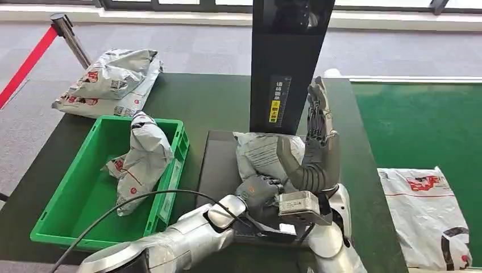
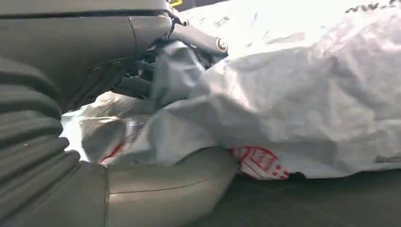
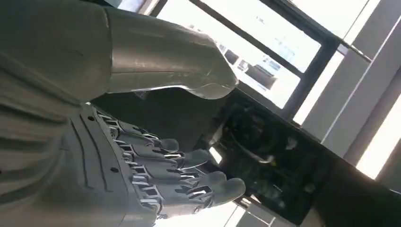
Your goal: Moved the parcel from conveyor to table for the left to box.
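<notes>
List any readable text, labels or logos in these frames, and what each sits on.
Yellow sticker on the black upright scanner column: Chinese characters above it and black print on it, too small to read.
Red logo on the parcel on the green conveyor: blurred, unreadable.
Red prints and labels on the parcels in the green bin and the parcels at the table's far corner: unreadable.
Red print on the parcel under the left hand: unreadable.

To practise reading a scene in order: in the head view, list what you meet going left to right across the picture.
Red barrier strap → pile of parcels → green bin → left hand on the grey parcel → raised right hand → parcel on the green conveyor.
</notes>
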You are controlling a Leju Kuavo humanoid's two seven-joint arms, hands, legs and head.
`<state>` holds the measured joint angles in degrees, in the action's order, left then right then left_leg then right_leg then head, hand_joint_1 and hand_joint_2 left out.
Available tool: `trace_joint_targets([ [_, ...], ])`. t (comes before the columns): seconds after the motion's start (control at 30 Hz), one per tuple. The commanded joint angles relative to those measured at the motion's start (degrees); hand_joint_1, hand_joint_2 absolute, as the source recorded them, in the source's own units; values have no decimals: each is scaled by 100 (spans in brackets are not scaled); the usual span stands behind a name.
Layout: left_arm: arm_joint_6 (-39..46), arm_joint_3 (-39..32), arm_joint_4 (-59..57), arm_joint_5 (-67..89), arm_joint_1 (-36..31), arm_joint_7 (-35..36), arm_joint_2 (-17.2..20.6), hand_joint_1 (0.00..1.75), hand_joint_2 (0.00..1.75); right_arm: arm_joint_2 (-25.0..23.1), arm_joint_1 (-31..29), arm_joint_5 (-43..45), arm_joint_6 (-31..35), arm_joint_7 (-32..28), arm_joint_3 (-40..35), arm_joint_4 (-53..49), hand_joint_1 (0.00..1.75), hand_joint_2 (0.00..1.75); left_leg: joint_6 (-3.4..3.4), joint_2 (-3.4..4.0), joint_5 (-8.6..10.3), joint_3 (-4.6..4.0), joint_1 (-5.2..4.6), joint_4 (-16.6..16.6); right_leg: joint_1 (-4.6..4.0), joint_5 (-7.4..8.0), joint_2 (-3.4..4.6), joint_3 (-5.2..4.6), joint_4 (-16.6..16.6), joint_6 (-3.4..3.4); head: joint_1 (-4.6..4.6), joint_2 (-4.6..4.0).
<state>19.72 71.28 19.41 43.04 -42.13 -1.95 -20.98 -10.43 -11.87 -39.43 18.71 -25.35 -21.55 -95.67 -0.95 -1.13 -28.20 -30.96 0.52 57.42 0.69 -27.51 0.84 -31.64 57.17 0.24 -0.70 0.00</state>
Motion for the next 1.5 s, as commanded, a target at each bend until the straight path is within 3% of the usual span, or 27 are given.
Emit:
trace_joint_targets([
  [0.03, 1011, -498, -271, 197, -85, 85, 105, 175, 175, 94, -57, -20, 70, 23, -107, 79, 0, 175, 3, 21, 7, -7, 2, -4, -3, 13, 6, -9, -8, -2, 0, 0],
  [0.27, 1895, -3063, 1076, 993, 520, -745, 487, 175, 175, 157, 78, -75, 219, 3, 26, 72, 0, 175, 2, 24, 7, -10, -1, -7, 1, 13, 10, -16, -9, -3, 0, 0],
  [0.6, 1919, -4607, 3425, 1879, 1811, -1145, 872, 175, 175, 288, 290, -118, 187, 55, 119, -216, 0, 175, 2, 27, 4, -15, -2, -7, 1, 9, 15, -27, -6, -3, 0, 0],
  [0.7, 2028, -5228, 4749, 2121, 2409, -1302, 968, 175, 175, 363, 461, -81, 230, 34, 177, -234, 0, 175, 2, 38, 6, -21, 1, -9, -2, 15, 21, -33, -11, -4, 0, 0],
  [0.87, 2028, -6511, 6234, 2800, 3108, -1932, 582, 175, 175, 428, 605, 6, 303, -108, 181, -129, 0, 175, 2, 30, 1, -26, 2, -4, -3, 8, 18, -35, -8, -2, 0, 0],
  [0.97, 2028, -6511, 6234, 2800, 3108, -1932, 582, 175, 175, 428, 605, 6, 303, -108, 181, -129, 0, 175, 4, 40, 1, -29, 2, -4, -4, 11, 22, -39, -7, -2, 0, 0],
  [1.0, 2028, -6773, 6507, 2954, 3169, -2026, 455, 175, 175, 434, 594, 9, 302, -101, 170, -153, 0, 175, 3, 30, 1, -30, 3, -2, -4, 7, 16, -39, -6, -2, -2, 0],
  [1.03, 2028, -7377, 6921, 3037, 3269, -2445, 99, 175, 175, 453, 601, 7, 332, -74, 163, -191, 0, 175, 2, 21, 3, -32, 3, -3, -3, 6, 10, -40, -7, -2, 0, 0],
  [1.17, 2028, -8758, 8402, 1907, 3459, -3188, 98, 175, 175, 552, 910, 14, 419, -27, 203, -429, 0, 175, 1, 32, -2, -47, 8, 7, -8, 7, 22, -53, 1, -2, 0, 0],
  [1.27, 2028, -9508, 8752, 841, 3545, -3763, 98, 175, 175, 583, 1201, -26, 497, -59, 240, -570, 0, 175, -1, 50, -4, -26, 5, -6, -6, 7, 37, -42, -5, -5, -4, 0],
  [1.33, 2028, -9880, 8978, 689, 3578, -3805, 98, 175, 175, 572, 1332, -59, 517, -77, 257, -639, 0, 175, -5, 50, -6, -24, 8, -7, -11, 5, 32, -43, -6, -6, -4, 0],
  [1.5, 2028, -9880, 8978, 689, 3578, -3805, 98, 175, 175, 572, 1332, -59, 517, -77, 257, -639, 0, 175, -1, 21, -1, -34, 9, -6, -12, -1, 7, -45, -3, -7, -2, 0],
])
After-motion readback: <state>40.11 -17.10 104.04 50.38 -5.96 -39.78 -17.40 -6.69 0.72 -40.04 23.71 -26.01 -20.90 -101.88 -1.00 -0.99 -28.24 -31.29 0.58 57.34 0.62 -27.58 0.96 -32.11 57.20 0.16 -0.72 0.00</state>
